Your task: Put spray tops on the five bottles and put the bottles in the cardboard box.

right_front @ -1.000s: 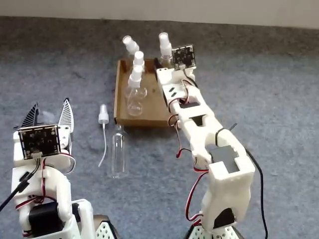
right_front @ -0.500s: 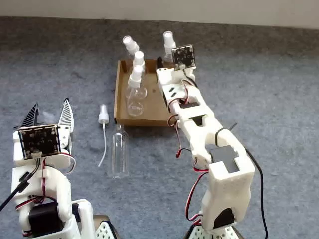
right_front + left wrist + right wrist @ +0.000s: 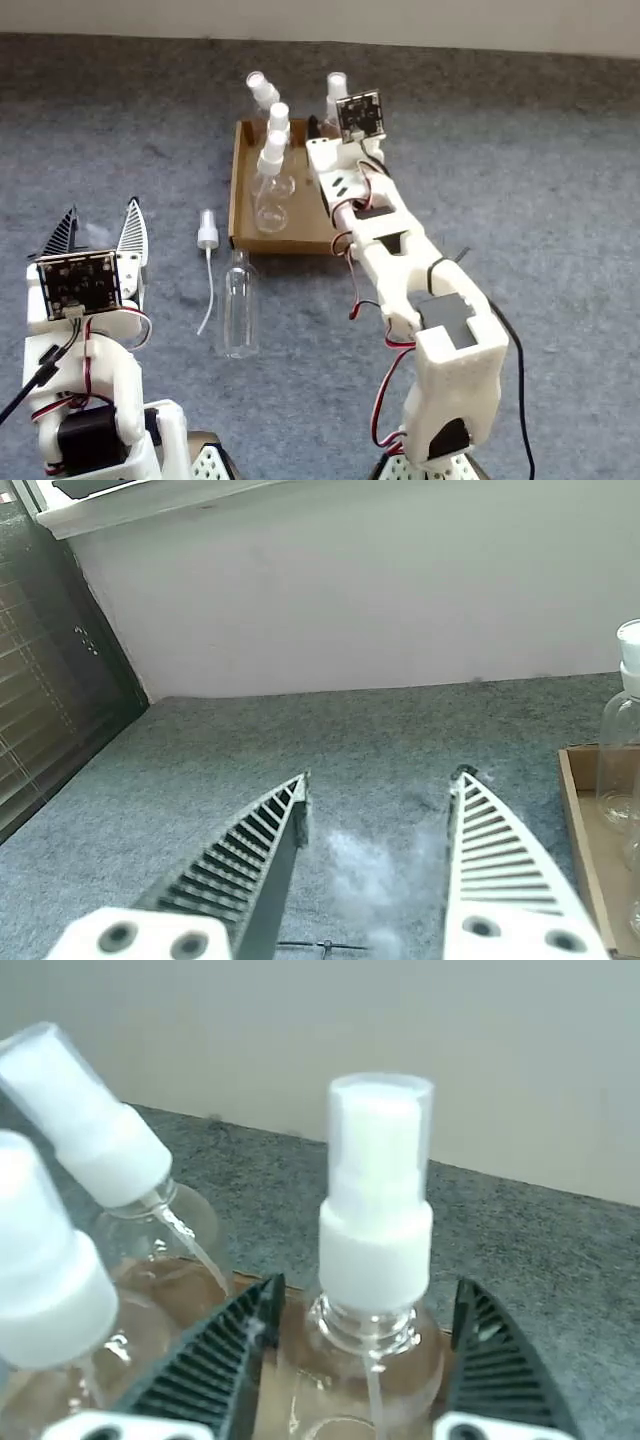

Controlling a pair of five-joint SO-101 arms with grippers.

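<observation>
My right gripper [image 3: 365, 1295] is opening around a clear bottle with a white spray top [image 3: 375, 1200], its black fingers [image 3: 215, 1360] on either side of the bottle's body. That bottle [image 3: 336, 90] stands upright at the far right corner of the cardboard box [image 3: 240, 190]. Three capped bottles [image 3: 272, 150] lean in the box beside it. One bare bottle [image 3: 237, 300] lies on the carpet in front of the box, with a loose spray top [image 3: 207, 235] and its tube to its left. My left gripper [image 3: 98, 222] stands open and empty, left of these.
Grey carpet covers the table, with a pale wall along the far side. Open carpet lies between my left gripper [image 3: 380, 780] and the box edge [image 3: 580, 820]. The right arm [image 3: 400, 260] stretches along the box's right side.
The right gripper has opened wider at the box's far corner. The left arm has not moved.
</observation>
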